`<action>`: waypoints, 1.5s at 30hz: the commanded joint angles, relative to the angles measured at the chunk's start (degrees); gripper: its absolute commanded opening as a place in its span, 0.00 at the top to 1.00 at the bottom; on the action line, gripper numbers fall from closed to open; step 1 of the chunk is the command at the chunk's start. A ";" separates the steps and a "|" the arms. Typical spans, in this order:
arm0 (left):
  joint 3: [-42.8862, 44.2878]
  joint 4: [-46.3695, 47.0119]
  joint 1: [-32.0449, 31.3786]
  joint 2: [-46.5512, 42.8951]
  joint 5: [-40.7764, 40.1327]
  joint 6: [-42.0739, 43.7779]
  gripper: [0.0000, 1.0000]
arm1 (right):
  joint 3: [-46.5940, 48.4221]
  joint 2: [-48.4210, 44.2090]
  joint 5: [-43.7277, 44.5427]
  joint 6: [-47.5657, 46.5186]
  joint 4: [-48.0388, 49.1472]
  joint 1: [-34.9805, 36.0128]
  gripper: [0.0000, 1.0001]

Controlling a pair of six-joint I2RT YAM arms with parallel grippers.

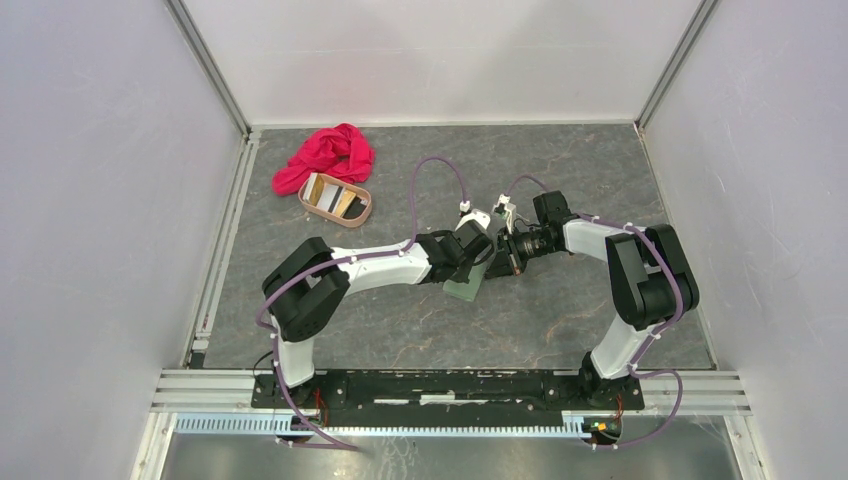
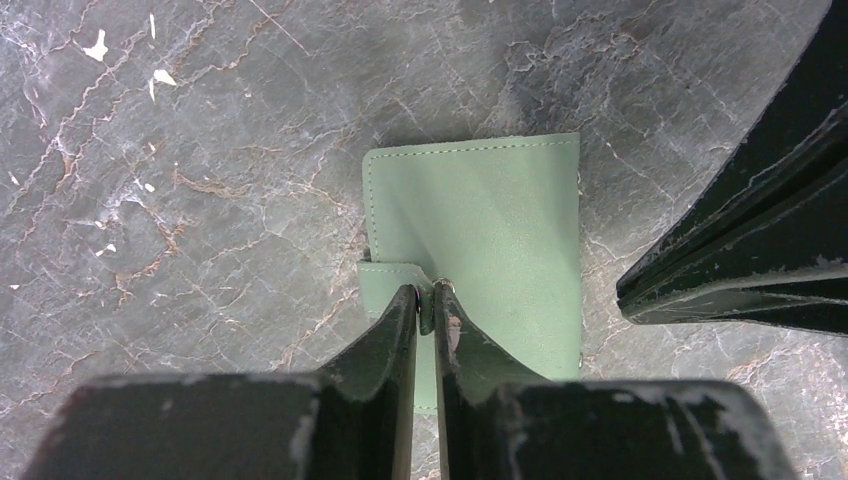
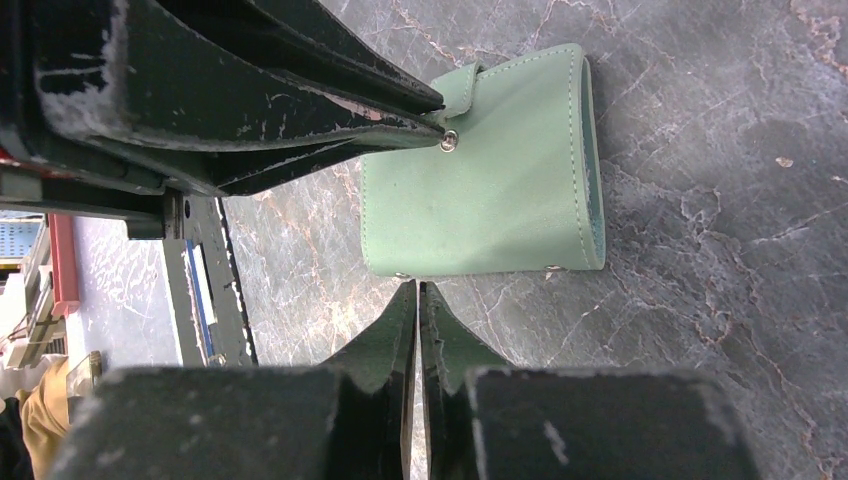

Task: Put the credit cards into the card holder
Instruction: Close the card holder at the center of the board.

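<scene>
Sage-green and folded shut: found the card holder (image 2: 490, 220) lying flat on the grey marbled counter (image 1: 400, 330), about mid-counter between the two arms. Saw the left hand (image 2: 428, 300) down over it, gap very narrow, tips pinching the holder's strap tab (image 2: 385, 285) right at the snap button (image 3: 449, 139). Saw the right hand (image 3: 417, 290) closed on itself, gripping no object, tips low to the counter and just beside the holder's edge opposite the tab; could not tell whether touching. Noted both hands meeting tip to tip over the holder in the top view, most of the holder hidden there, only a green corner showing under the left hand. Located the credit cards (image 1: 333, 197) well apart from all that, toward the far left of the counter, leaning inside a pinkish-tan oval tray (image 1: 367, 210): a pale one, a gold one, a dark one. Spotted a crumpled red cloth (image 1: 330, 155) against the tray's far side.
</scene>
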 commanded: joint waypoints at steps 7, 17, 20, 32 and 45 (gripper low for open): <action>3.51 -0.93 0.01 -0.53 0.59 2.79 0.83 | 2.16 1.04 -0.34 -0.27 -0.07 -0.22 0.92; 4.33 -1.42 0.12 0.45 2.31 2.63 0.75 | 2.38 1.44 -0.08 -0.25 -0.53 -0.22 0.92; 4.61 -1.58 0.19 0.66 2.28 2.59 0.76 | 2.38 1.47 -0.11 -0.27 -0.61 -0.28 0.92; 5.18 -2.49 0.37 0.42 2.55 3.45 0.68 | 2.65 1.86 -0.50 -0.36 -0.88 -0.25 0.92; 5.40 -2.70 0.30 1.51 1.53 3.67 0.73 | 2.65 2.15 -0.70 -0.45 -0.91 -0.28 0.92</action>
